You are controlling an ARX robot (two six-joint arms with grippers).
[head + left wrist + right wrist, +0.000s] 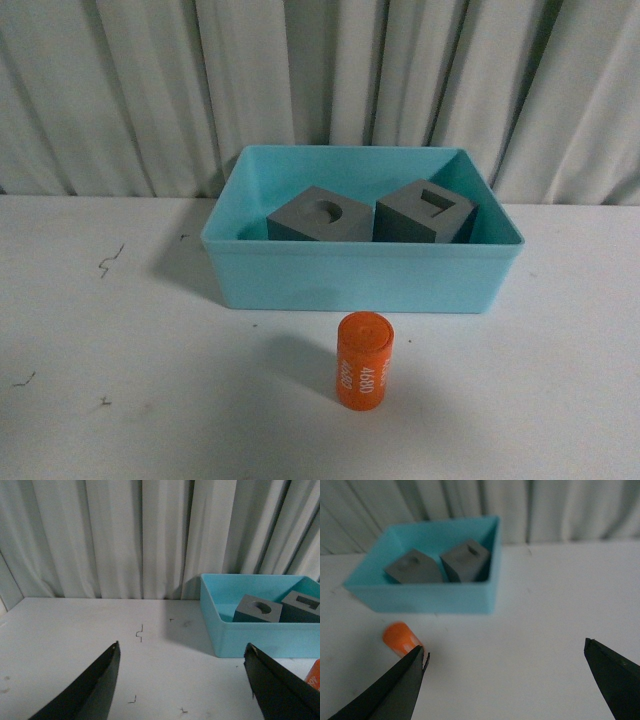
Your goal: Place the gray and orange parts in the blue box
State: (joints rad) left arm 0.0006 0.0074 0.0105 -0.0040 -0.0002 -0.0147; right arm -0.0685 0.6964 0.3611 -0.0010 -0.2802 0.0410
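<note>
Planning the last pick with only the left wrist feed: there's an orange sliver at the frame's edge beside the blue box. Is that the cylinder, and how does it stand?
Observer: Yes. In the front view the orange cylinder stands upright on the table, outside the blue box, in front of its near wall.
Operator: Is the right gripper on it?
Observer: No. The right wrist view shows the right gripper open and empty, with the cylinder off to one side, not between its jaws.
Operator: Any markings?
Observer: White numerals run down its side in the front view.
</note>
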